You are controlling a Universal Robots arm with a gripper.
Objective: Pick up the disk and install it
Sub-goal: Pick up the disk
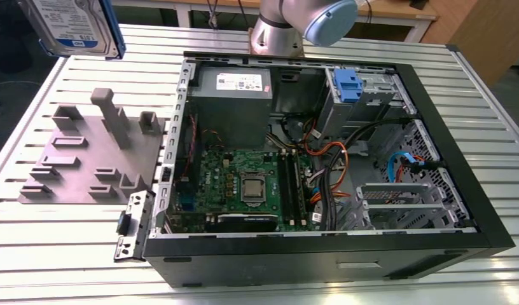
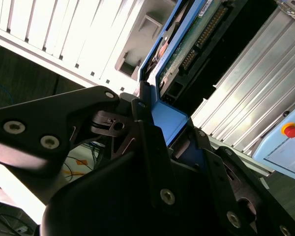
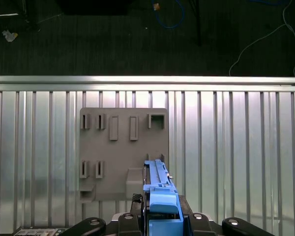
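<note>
My end effector grips the disk by its blue frame | stiff, heavy, shock-sensitive, I judge | above tabletop, far left

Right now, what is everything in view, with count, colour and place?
disk: one, silver with blue frame, in the air, exterior view's left
computer case: one, black, open, on the table
circuit board: one, green, inside the case
bracket: one, blue, inside the case
plate: one, grey, on the table beside the case
table: one, silver slats, under the case
button: one, red, on a pale box
arm: one, silver-grey, beyond the case
claw: one, black, shut on the disk
</note>
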